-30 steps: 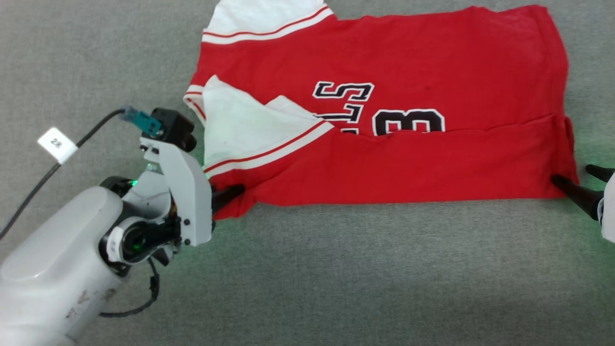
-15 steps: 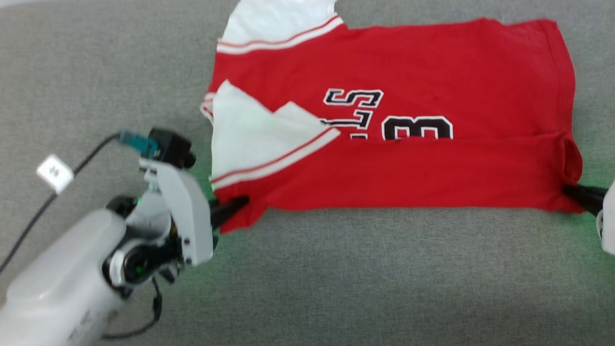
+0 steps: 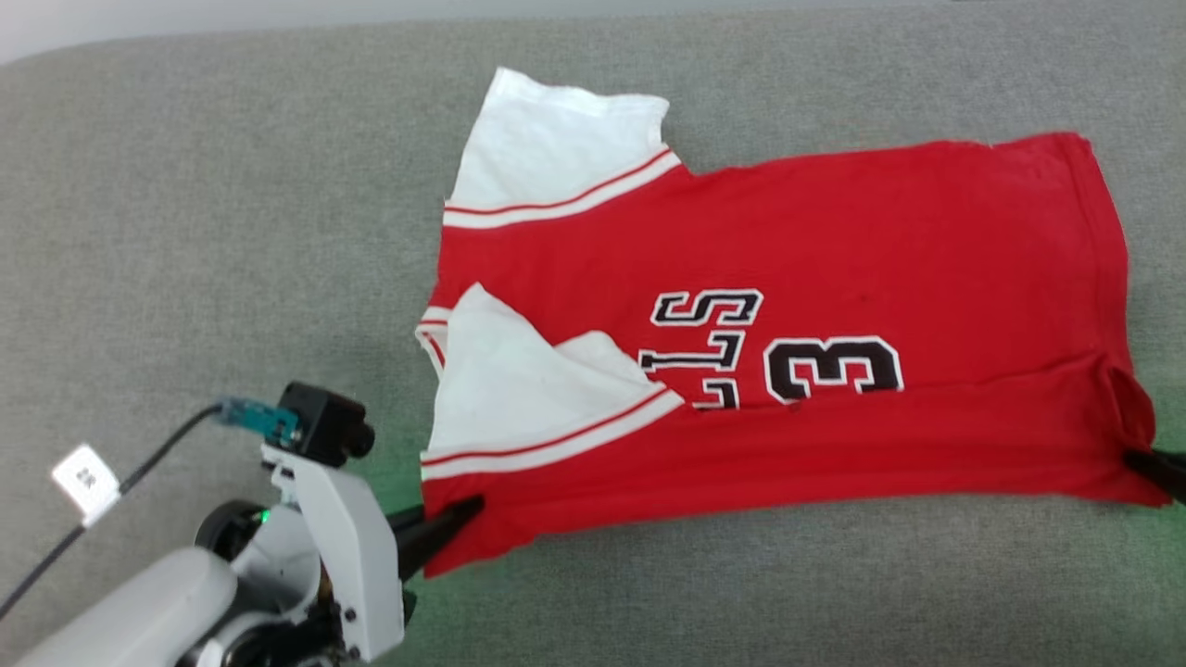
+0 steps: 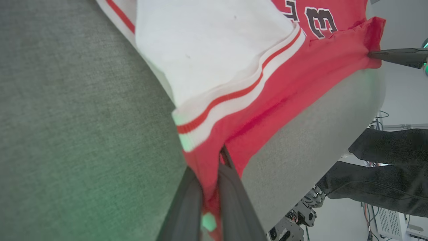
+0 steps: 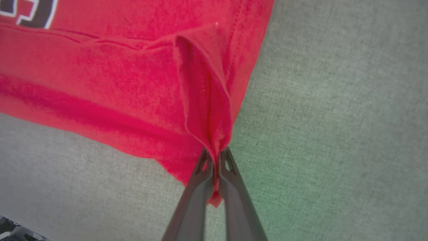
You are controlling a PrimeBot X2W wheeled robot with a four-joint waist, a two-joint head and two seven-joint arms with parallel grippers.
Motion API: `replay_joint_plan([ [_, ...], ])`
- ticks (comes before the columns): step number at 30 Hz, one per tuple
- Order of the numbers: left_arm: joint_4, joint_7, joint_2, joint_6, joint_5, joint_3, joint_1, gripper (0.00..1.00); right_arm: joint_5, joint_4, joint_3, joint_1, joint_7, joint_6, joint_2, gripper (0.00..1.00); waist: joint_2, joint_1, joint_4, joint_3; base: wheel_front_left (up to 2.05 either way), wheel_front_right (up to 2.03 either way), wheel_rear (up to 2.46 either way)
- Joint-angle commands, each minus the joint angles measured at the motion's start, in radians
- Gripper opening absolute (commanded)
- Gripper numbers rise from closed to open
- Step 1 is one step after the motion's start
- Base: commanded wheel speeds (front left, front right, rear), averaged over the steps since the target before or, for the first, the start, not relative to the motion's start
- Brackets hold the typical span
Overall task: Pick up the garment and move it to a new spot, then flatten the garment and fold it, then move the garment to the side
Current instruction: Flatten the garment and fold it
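The garment (image 3: 834,241), a red jersey with white red-striped sleeves and black-and-white lettering, lies spread on the grey surface with its near long edge folded over onto the lettering. My left gripper (image 3: 468,508) is shut on the garment's near left corner, just below the folded-in white sleeve (image 3: 519,389). In the left wrist view the red cloth (image 4: 301,77) is pinched between my fingers (image 4: 230,194). My right gripper (image 3: 1135,457) is shut on the near right corner; in the right wrist view the bunched hem (image 5: 200,100) runs into the closed fingers (image 5: 195,194).
The grey fabric surface (image 3: 741,593) stretches wide in front of the garment and to its left. A black cable with a white tag (image 3: 85,477) trails by my left arm. Beyond the surface's edge, a person's dark-trousered legs (image 4: 384,174) and floor equipment show.
My right gripper has closed from open onto the garment's near right corner. The head camera has tilted, so the whole picture sits lower. The left gripper keeps its hold.
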Motion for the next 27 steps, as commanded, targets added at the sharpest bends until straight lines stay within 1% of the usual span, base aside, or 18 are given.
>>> replay_joint_plan([
  [1,-0.009,-0.006,0.008,0.009,0.006,0.002,0.017,0.0,0.004,-0.005,-0.015,0.022,-0.002,-0.002,-0.011,0.0,-0.0001,0.0,0.002,0.0,0.0,0.0,0.0],
  [4,-0.033,-0.019,0.02,0.019,0.006,0.003,0.039,0.0,0.004,-0.031,-0.052,0.061,-0.011,-0.002,-0.017,0.0,-0.0001,0.0,0.002,-0.001,0.0,0.0,0.0],
  [5,-0.038,-0.023,0.02,0.022,0.004,0.004,0.044,0.14,0.001,-0.036,-0.069,0.071,-0.018,-0.002,-0.011,0.16,-0.0001,0.0,0.002,-0.003,0.0,0.0,0.0],
  [6,-0.04,-0.028,0.019,0.024,0.001,0.007,0.049,0.48,-0.005,-0.039,-0.088,0.078,-0.034,-0.002,-0.002,0.53,-0.0001,0.0,0.003,-0.005,0.0,0.0,0.0],
  [7,-0.042,-0.031,0.02,0.025,-0.002,0.007,0.054,0.91,-0.009,-0.049,-0.105,0.085,-0.053,-0.002,0.008,1.0,-0.0001,0.0,0.005,-0.008,0.0,0.0,0.0],
  [8,-0.046,-0.034,0.023,0.022,-0.003,0.007,0.06,1.0,-0.011,-0.065,-0.117,0.092,-0.071,-0.002,0.018,1.0,-0.0001,0.0,0.006,-0.011,0.0,0.0,0.0],
  [12,-0.064,-0.095,0.035,0.03,-0.015,0.047,0.082,1.0,-0.044,-0.106,-0.193,0.126,-0.141,-0.002,0.044,1.0,-0.0001,0.0,0.01,-0.022,0.0,0.0,0.0],
  [15,-0.08,-0.187,0.037,0.038,-0.017,0.1,0.103,1.0,-0.086,-0.141,-0.272,0.132,-0.23,-0.002,0.087,1.0,-0.0001,0.0,0.012,-0.029,0.0,0.0,0.0],
  [17,-0.079,-0.271,0.029,0.04,0.0,0.14,0.116,1.0,-0.137,-0.156,-0.322,0.122,-0.308,-0.002,0.138,1.0,-0.0001,0.0,0.011,-0.032,0.0,0.0,0.0],
  [19,-0.065,-0.356,0.014,0.043,0.025,0.169,0.127,1.0,-0.202,-0.172,-0.343,0.108,-0.388,-0.002,0.189,1.0,-0.0001,0.0,0.011,-0.032,0.0,0.0,0.0],
  [21,-0.046,-0.448,-0.008,0.045,0.054,0.201,0.129,1.0,-0.301,-0.17,-0.368,0.089,-0.486,-0.002,0.237,1.0,-0.0001,0.0,0.006,-0.03,0.0,0.0,0.0],
  [22,-0.033,-0.488,-0.017,0.046,0.073,0.211,0.133,1.0,-0.332,-0.164,-0.371,0.083,-0.533,-0.002,0.278,1.0,-0.0001,0.0,0.004,-0.029,0.0,0.0,0.0],
  [23,-0.016,-0.525,-0.021,0.048,0.093,0.221,0.133,1.0,-0.356,-0.155,-0.384,0.071,-0.582,-0.002,0.334,1.0,-0.0001,0.0,0.0,-0.027,0.0,0.0,0.0],
  [25,0.017,-0.573,-0.04,0.041,0.115,0.237,0.115,1.0,-0.42,-0.139,-0.397,0.056,-0.661,-0.002,0.392,1.0,-0.0001,0.0,-0.005,-0.021,0.0,0.0,0.0],
  [27,0.059,-0.599,-0.055,0.028,0.133,0.263,0.071,1.0,-0.448,-0.116,-0.42,0.038,-0.731,-0.002,0.471,1.0,-0.0001,0.0,-0.014,-0.011,0.0,0.0,0.0],
])
